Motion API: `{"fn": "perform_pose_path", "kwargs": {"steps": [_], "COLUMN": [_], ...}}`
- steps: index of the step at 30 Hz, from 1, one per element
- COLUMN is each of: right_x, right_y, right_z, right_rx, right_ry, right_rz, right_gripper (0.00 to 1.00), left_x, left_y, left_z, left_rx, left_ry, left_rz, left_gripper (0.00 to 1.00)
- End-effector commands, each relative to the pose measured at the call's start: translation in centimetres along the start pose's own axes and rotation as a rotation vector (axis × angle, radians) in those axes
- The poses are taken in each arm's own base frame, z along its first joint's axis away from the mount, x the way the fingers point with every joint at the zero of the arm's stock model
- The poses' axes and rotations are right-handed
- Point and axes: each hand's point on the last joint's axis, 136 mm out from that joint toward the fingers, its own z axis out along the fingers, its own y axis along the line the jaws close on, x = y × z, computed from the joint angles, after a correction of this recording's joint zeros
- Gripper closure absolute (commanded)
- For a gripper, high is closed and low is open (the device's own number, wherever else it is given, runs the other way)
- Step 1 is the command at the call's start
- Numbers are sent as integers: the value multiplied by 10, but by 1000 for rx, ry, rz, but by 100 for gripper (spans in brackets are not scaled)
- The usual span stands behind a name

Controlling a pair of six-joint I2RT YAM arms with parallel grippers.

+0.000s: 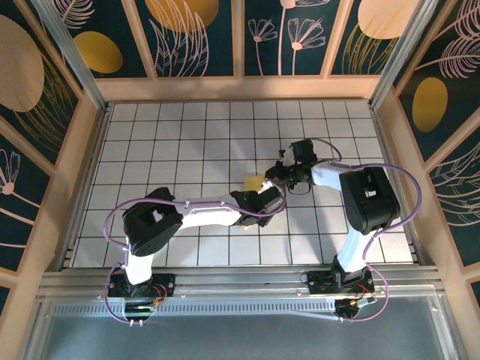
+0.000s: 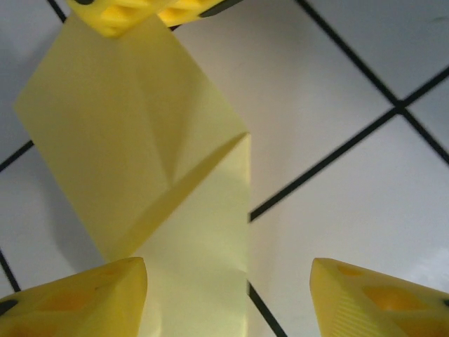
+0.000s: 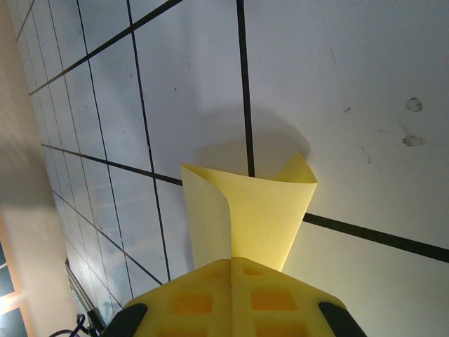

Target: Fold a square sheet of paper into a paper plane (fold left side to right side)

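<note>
The square sheet of paper (image 1: pixel 255 182) is plain yellow, creased and partly folded, and sits on the white grid table near the middle. In the left wrist view the sheet of paper (image 2: pixel 133 140) shows a diagonal crease and a flap running down towards my left fingertip. My left gripper (image 2: pixel 228 263) is open, its fingers (image 2: pixel 84 298) wide apart, with the flap's edge lying between them. My right gripper (image 3: pixel 233 261) is shut on the paper (image 3: pixel 259 210), which curls up out of its tips. Those right fingertips (image 2: pixel 130 14) hold the sheet's far corner. In the top view both grippers, left (image 1: pixel 268 196) and right (image 1: pixel 279 177), meet at the sheet.
The table (image 1: pixel 187 135) is white tile with black grid lines, fenced by wooden rails and dark panels painted with golden ovals (image 1: pixel 97 51). Purple cables loop from both arms. Open tiles lie behind and to the left of the paper.
</note>
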Motion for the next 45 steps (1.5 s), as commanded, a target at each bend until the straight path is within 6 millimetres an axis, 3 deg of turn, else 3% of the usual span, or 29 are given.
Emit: {"fn": "perform_pose_path", "kwargs": {"steps": [1,9,31,34,39,45], "right_x": [0,0,-4,-10,-27,-35], "right_y": [-8,-10,-18,-19,-29,-51], "right_z": [2,3,-3,-16,-58,-100], "right_rx": [14,17,49,57,134,224], "right_ry": [5,7,-18,-64,-195,-292], "right_rz": [27,27,29,23,7,14], "right_gripper": [100,100,98,87,67,61], "left_x": [6,14,21,18,18,11], "left_y": [16,14,11,11,3,5], "left_z": [4,10,13,11,15,19], "left_rx": [-132,-140,-112,-109,-60,-10], "left_ry": [34,57,60,49,49,47], "left_rz": [32,25,-15,-24,-29,-54], "left_gripper": [38,48,94,97,99,100]}}
